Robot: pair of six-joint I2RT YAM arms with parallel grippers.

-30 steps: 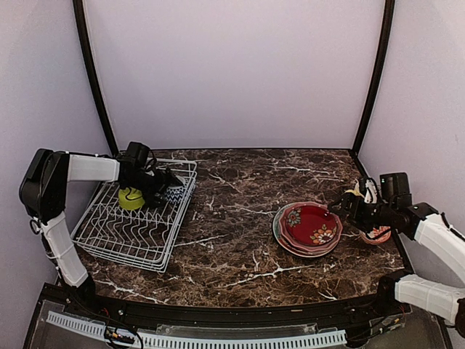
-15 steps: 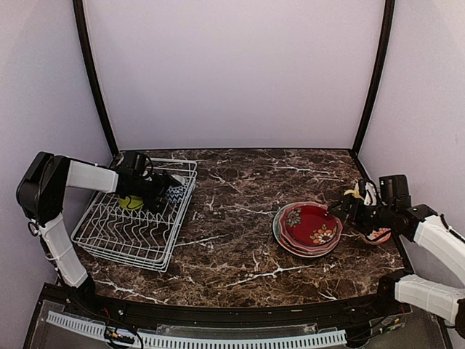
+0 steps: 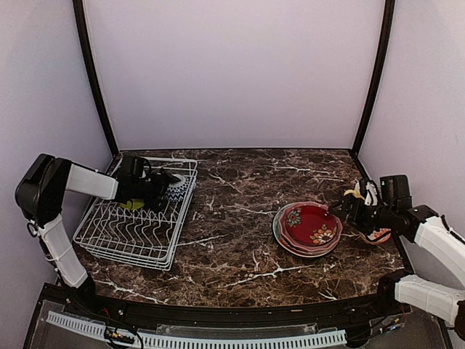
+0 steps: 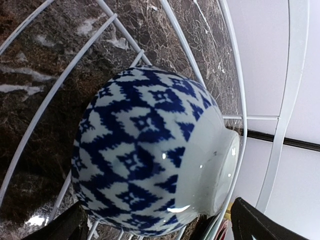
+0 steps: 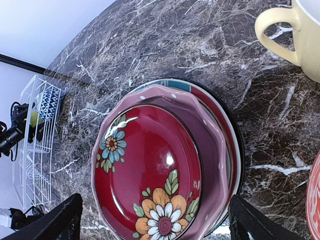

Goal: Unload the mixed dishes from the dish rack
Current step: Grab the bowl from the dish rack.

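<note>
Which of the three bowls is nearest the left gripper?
The blue-white patterned bowl, in the dish rack, right at the open left gripper. The lime-green bowl lies beside the arm; the red-white bowl is across the table.

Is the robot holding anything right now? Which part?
No, nothing is held. The left gripper is open facing the blue-white bowl; the right gripper is open by the stacked plates.

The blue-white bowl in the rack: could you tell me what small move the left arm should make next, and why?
Probably ease the left fingers a little forward around the blue-white bowl before closing. They stand open, only their tips flanking it, and it sits upside down in the dish rack, not yet gripped.
</note>
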